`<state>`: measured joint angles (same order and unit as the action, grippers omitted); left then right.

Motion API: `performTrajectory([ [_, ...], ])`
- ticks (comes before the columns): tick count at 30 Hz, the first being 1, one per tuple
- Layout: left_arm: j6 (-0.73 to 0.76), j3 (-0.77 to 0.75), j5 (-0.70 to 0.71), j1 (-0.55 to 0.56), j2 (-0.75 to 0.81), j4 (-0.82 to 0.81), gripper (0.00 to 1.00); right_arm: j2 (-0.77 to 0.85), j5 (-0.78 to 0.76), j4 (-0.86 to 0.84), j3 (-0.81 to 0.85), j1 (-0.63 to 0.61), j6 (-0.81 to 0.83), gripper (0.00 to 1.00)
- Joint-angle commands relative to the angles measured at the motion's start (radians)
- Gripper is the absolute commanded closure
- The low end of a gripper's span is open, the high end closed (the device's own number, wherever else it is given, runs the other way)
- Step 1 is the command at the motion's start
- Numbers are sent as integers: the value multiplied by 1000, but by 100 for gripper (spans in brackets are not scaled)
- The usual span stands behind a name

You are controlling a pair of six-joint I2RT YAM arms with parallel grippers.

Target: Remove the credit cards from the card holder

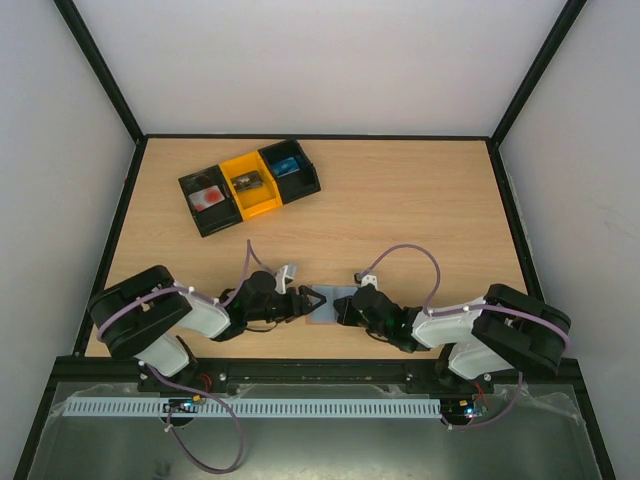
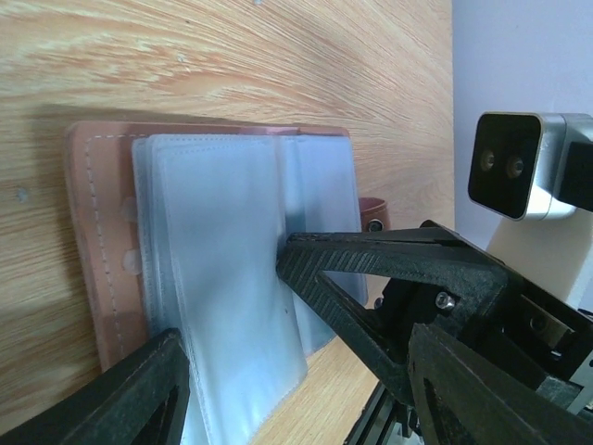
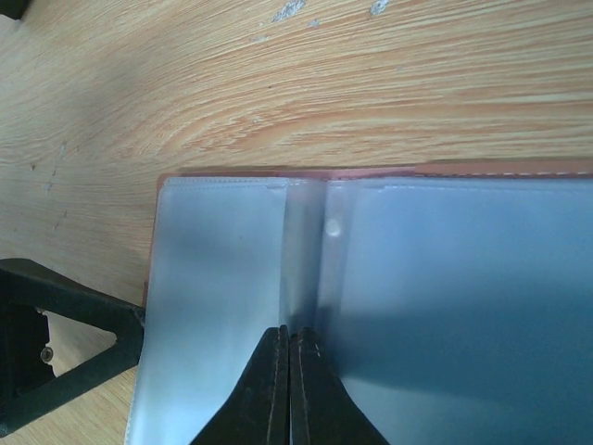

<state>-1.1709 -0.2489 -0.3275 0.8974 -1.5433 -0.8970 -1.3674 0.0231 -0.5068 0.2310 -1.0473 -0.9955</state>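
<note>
Card holder point(image 2: 213, 241) laid open on table point(image 1: 400, 200), fold touched by closed right gripper point(image 3: 289, 332), left gripper point(image 1: 314, 300) spread wide alongside.

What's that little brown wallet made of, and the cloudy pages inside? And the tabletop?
The card holder looks like brown leather or an imitation: matte, with a stitched seam along its edge. Its sleeves look like soft translucent plastic, faintly glossy. The table shows pale wood grain, likely laminate.

1 overhead view; 2 wrist views (close) share card holder point(image 2: 222, 260).
</note>
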Motion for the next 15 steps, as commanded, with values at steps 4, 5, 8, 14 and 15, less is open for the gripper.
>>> performTrajectory([
  [4, -22, -26, -24, 24, -32, -48, 37, -33, 15, 6, 4, 0, -7, 98],
  [5, -22, -28, -27, 24, -28, -49, 38, -34, 17, 9, 6, 1, -7, 98],
  [8, -25, -35, -37, 27, -14, -51, 41, -21, 11, 18, 6, -1, -5, 98],
  [14, -31, -42, -36, 37, 12, -54, 45, 8, 29, 7, 5, 0, -14, 98],
  [15, -32, -42, -35, 41, 13, -55, 45, 8, 33, 7, 6, 0, -15, 98],
])
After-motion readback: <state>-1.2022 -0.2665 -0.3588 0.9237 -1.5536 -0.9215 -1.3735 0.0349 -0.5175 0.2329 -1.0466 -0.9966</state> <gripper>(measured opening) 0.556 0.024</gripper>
